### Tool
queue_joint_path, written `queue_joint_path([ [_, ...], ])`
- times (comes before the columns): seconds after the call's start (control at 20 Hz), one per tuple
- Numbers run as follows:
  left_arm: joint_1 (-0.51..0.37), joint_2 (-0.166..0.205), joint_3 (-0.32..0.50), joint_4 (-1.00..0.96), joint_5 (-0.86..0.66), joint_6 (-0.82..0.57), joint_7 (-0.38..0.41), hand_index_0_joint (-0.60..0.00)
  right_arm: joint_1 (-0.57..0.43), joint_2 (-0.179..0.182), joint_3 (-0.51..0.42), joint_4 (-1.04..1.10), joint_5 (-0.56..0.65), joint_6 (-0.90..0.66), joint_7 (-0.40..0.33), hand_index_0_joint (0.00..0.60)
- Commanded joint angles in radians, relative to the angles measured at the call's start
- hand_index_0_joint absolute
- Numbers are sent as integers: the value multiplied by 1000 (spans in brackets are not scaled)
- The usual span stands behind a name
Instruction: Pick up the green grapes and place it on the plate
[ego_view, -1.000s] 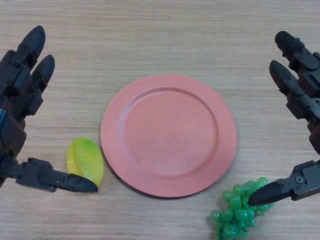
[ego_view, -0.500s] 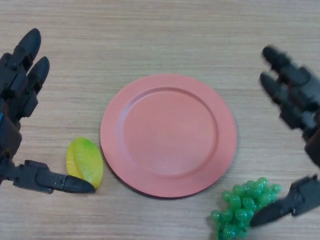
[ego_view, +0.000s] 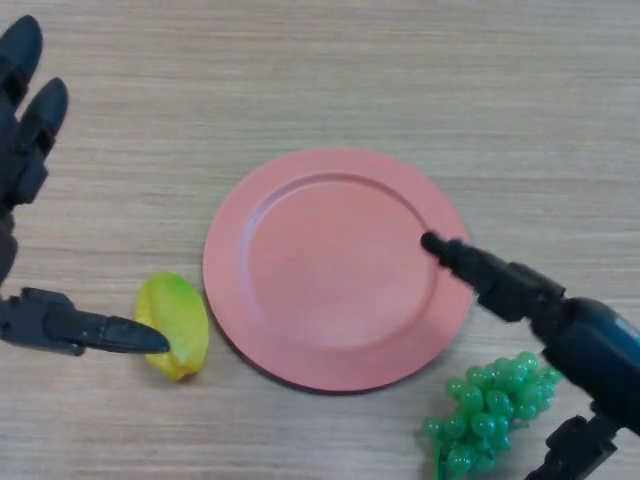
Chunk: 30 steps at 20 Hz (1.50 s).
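A bunch of green grapes (ego_view: 487, 408) lies on the wooden table at the bottom right, just off the rim of a round pink plate (ego_view: 337, 266) that holds nothing. My right hand (ego_view: 560, 330) hovers over the grapes with its fingers straight, reaching left over the plate's right rim, its thumb low by the bottom edge; it is open and holds nothing. My left hand (ego_view: 30, 200) is open at the far left edge, its thumb pointing toward a yellow-green fruit.
A yellow-green starfruit-like fruit (ego_view: 175, 324) lies left of the plate, close to the left thumb tip. Bare wooden table (ego_view: 330, 70) stretches across the far side.
My right hand swung down and left from the right edge, now over the grapes and the plate's rim. The left hand drifted left and upward. The grapes have not moved.
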Motion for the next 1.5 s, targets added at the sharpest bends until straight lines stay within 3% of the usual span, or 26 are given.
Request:
queue_joint_path([
  [0.05,-20,25,28,-64,16,-87,29,0,-31,-42,-34,2,26,-153,-84,0],
  [0.2,-10,16,25,-62,12,-94,27,0,-30,-60,-36,120,-42,-238,-95,0],
  [0.5,7,12,47,-57,-3,-107,31,0,-35,-73,-32,271,-91,-254,-124,0],
  [0.55,8,12,47,-58,-3,-107,31,0,-37,-73,-32,276,-91,-254,-126,49],
  [0.7,15,8,52,-60,-1,-106,32,0,-63,-82,-20,342,-140,-269,-170,449],
  [0.75,19,5,56,-61,-2,-107,32,0,-83,-91,-11,393,-186,-301,-213,549],
  [0.8,21,5,61,-61,-2,-108,34,0,-101,-101,-2,443,-224,-344,-262,600],
  [0.95,28,-1,56,-54,12,-130,33,0,-111,-96,15,469,-280,-361,-333,600],
  [1.2,36,-7,50,-54,17,-142,34,0,-66,-98,-1,370,-145,-249,-164,600],
  [1.4,41,-9,57,-52,8,-151,25,0,-82,-126,-73,190,-146,-259,-59,600],
  [1.5,37,-8,59,-55,0,-149,33,0,-122,-113,-74,60,-141,-210,-9,600],
])
